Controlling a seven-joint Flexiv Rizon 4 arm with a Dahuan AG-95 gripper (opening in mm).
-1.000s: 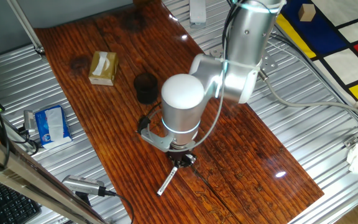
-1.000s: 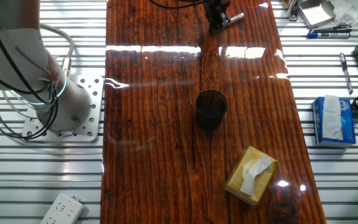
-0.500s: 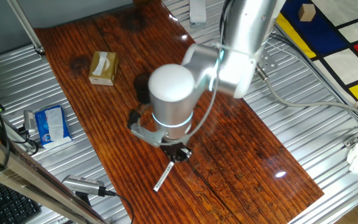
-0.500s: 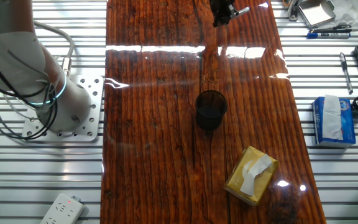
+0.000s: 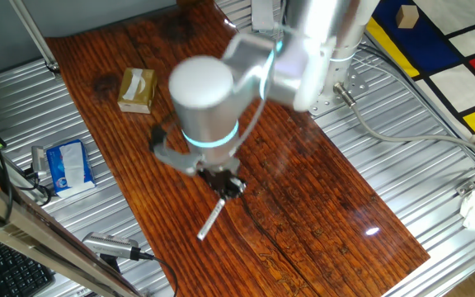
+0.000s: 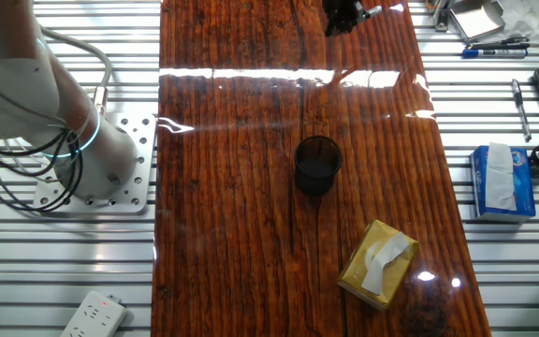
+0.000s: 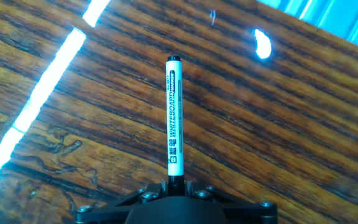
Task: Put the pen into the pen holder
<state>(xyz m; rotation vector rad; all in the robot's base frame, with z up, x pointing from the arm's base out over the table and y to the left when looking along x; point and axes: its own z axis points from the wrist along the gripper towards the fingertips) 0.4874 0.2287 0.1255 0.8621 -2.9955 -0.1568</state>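
Above glossy, grained wood table (image 5: 320, 190): gripper (image 5: 223, 183) clamped on one slim white cylindrical pen (image 7: 174, 118); one round black pen holder (image 6: 317, 165).

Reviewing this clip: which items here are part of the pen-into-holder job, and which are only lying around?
Job items:
- pen, clamped at one end by the gripper
- pen holder, standing alone mid-table

Lying about:
- tan box on the table
- blue tissue pack off the table
- power strip
- spare pens beside the table
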